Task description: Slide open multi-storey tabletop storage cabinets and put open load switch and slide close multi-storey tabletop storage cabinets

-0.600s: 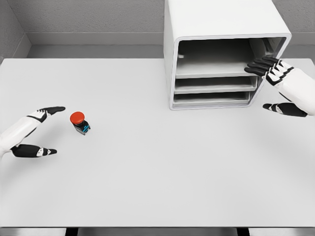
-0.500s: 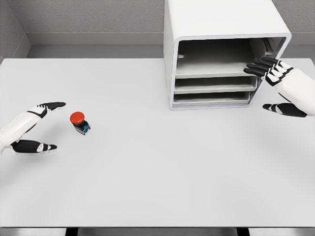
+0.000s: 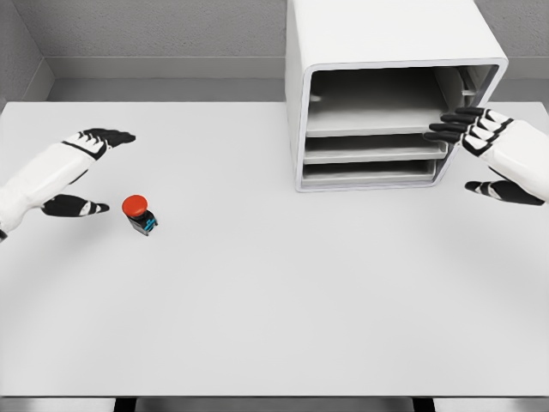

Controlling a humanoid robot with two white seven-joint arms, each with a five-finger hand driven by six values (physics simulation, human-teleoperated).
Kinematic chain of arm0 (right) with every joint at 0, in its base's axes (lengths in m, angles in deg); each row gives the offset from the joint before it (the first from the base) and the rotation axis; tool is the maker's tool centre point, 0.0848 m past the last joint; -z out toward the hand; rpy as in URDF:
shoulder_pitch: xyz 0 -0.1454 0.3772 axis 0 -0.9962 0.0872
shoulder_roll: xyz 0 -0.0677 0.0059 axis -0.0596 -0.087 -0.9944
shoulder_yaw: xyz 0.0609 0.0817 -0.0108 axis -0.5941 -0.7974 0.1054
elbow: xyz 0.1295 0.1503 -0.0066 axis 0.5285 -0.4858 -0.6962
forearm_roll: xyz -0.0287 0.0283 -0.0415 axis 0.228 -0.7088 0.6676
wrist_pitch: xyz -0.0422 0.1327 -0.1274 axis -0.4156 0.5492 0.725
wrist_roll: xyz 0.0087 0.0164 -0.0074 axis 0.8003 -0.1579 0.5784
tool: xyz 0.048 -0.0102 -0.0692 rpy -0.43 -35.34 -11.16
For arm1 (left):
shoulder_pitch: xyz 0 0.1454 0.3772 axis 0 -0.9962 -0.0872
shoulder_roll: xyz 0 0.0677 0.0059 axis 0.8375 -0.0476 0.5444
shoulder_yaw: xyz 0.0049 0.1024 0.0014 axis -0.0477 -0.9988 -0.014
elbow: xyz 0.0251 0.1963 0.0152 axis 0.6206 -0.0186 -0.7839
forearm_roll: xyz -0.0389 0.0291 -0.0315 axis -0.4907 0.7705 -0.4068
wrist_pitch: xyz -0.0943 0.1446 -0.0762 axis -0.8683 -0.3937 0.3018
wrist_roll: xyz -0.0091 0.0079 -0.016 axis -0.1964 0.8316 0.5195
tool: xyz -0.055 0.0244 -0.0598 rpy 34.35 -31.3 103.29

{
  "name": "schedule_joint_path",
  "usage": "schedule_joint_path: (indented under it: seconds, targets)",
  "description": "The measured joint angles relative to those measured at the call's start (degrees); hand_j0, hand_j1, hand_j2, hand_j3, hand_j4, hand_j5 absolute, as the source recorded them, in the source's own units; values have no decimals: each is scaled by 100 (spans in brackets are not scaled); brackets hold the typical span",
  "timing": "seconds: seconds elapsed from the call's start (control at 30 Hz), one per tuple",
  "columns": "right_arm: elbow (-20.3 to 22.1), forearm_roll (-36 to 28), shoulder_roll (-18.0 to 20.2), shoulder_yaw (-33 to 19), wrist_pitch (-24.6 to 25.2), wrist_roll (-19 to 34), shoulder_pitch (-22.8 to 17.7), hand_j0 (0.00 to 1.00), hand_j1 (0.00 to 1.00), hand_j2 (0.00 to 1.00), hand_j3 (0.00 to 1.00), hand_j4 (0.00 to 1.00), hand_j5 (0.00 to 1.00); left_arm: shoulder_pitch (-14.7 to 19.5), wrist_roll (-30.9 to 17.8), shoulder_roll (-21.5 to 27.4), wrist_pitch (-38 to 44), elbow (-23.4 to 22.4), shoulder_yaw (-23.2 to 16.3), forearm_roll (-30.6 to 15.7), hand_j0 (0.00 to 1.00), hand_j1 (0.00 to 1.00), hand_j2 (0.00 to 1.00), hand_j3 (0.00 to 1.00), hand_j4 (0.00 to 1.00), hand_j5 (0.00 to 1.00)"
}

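White multi-storey storage cabinet (image 3: 386, 39) stands at the table's far edge, right of centre, open front facing the camera. Boxy shell with rounded corners, three levels stacked inside: top compartment tall and open, grey interior visible; two lower drawers (image 3: 373, 159) shallow, fronts roughly flush with the frame. Load switch (image 3: 137, 212) lies on the tabletop well apart from the cabinet, on the left side: round red button top on a small black body with a blue detail, tilted, cap toward upper left.

Open left hand (image 3: 81, 167) near red switch (image 3: 138, 213); right hand (image 3: 485, 142) at cabinet (image 3: 386, 94).
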Motion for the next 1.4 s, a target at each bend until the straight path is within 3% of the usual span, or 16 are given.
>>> schedule_joint_path:
  seconds: [0.17, 0.57, 0.67, 1.07, 1.4]
  targets:
    - [148, 46, -147, 526, 0, -6, 861, 85, 85, 85, 85, 85, 85, -9, 0, 247, 0, 12, -68, 439, 100, 100, 100, 100, 100, 100]
    - [119, 191, -673, 1294, -1, 116, 1301, 82, 82, 82, 82, 82, 82, 53, 0, 346, 0, 160, -831, 861, 100, 100, 100, 100, 100, 100]
    - [-106, 203, -889, 1576, -1, 197, 1723, 83, 83, 83, 83, 83, 83, 79, 0, 385, 1, 166, -893, 869, 100, 100, 100, 100, 100, 100]
    - [-1116, 299, -1656, 1965, -3, 654, 2118, 84, 84, 84, 84, 84, 84, 149, 0, 538, 1, 49, -1194, 1124, 100, 100, 100, 100, 100, 100]
    - [-1817, 321, -1964, 2130, -4, 795, 2496, 84, 84, 84, 84, 84, 84, 211, 0, 735, 1, 39, -1455, 1107, 69, 69, 69, 69, 69, 69]
